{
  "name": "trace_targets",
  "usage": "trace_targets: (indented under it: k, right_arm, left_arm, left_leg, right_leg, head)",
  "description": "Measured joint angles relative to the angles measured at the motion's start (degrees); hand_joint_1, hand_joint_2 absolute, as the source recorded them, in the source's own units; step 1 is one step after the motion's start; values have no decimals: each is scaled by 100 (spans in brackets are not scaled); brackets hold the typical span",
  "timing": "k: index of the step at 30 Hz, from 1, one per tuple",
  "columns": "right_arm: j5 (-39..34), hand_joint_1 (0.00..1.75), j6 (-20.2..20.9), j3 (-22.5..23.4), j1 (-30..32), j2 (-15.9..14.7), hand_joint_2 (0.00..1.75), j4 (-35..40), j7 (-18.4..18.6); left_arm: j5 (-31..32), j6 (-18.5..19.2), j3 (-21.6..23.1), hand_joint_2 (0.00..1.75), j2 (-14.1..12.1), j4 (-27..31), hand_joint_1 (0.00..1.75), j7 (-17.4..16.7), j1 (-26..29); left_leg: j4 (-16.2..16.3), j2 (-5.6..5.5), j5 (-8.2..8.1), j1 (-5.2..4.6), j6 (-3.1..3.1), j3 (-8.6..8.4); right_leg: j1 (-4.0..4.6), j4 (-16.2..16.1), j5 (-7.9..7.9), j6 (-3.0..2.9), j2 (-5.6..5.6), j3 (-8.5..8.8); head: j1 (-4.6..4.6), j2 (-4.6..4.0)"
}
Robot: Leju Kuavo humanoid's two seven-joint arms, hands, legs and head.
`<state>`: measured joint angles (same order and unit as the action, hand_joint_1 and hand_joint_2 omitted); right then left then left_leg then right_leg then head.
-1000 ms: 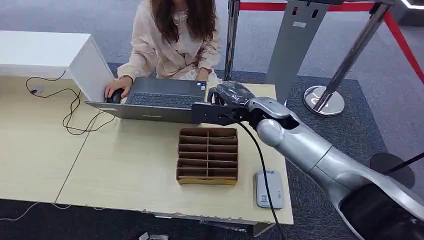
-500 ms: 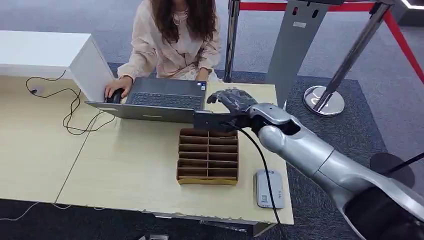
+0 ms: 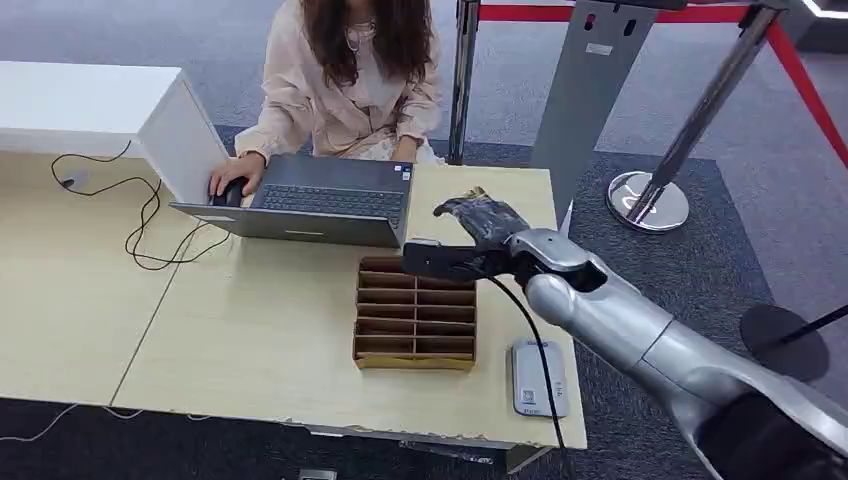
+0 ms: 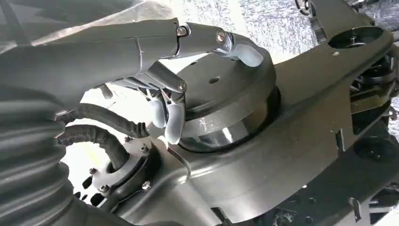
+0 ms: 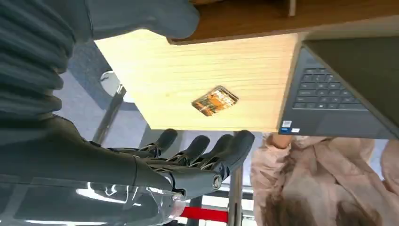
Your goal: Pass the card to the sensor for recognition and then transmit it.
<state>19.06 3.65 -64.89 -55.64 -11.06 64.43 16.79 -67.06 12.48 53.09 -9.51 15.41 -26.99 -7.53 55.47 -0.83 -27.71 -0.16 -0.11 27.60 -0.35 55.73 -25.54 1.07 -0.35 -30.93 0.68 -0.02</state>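
Observation:
In the right wrist view a small orange card (image 5: 215,100) lies flat on the wooden table (image 5: 155,70), near the laptop's corner. My right hand (image 3: 478,222) hovers above the table's far right part, just beyond the cardboard box, fingers (image 5: 202,150) stretched out and apart with nothing in them. The card sits past the fingertips, untouched. A grey card sensor (image 3: 539,377) lies on the table near the front right edge, close under my right forearm. My left hand (image 4: 169,94) hangs by my body with loosely bent fingers, holding nothing.
A person (image 3: 350,80) sits behind the table working on an open laptop (image 3: 310,200). A brown cardboard divider box (image 3: 415,312) stands mid-table. A white box (image 3: 100,110) and black cables (image 3: 150,225) are at the left. Barrier posts (image 3: 650,195) stand at the back right.
My right hand has drawn back from beside the laptop toward me and a little to the right, now hanging over the far edge of the cardboard box.

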Motion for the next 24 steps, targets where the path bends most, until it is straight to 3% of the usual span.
trace_targets:
  k: [14,24]
  right_arm:
    - [-39,65,-96,68,155,-236,175,100,107]
    - [-46,68,-306,422,90,-518,175,483,229]
  left_arm:
    - [-35,-46,0,175,-37,-26,0,61,97]
    - [-76,-55,0,175,-76,-68,0,103,150]
  left_leg:
    - [0,0,0,-1,0,0]
    - [0,0,0,-1,0,-1]
  right_leg:
    - [0,0,0,0,0,0]
    - [0,0,0,0,0,0]
  head:
    - [0,0]
    - [2,0]
